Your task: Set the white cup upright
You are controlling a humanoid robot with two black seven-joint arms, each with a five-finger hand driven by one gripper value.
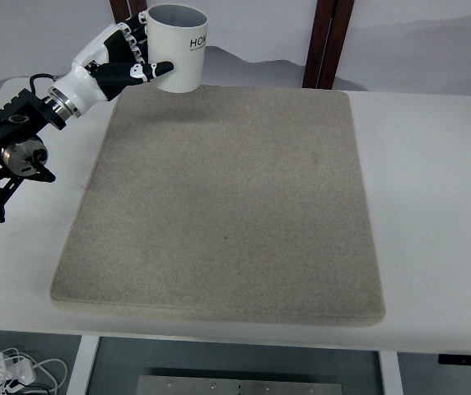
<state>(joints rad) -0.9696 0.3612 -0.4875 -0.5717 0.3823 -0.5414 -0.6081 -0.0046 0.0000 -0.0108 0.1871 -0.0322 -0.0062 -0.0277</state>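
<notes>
White cup upright in left hand, seemingly above mat.

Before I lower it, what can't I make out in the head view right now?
- Base of the white cylindrical cup: the underside cannot be seen from this angle.
- Cup's left side: covered by the left hand.
- Black lettering on the cup: only "HO" and part of a third letter show; the rest curves away.
- Right arm: out of view.
</notes>
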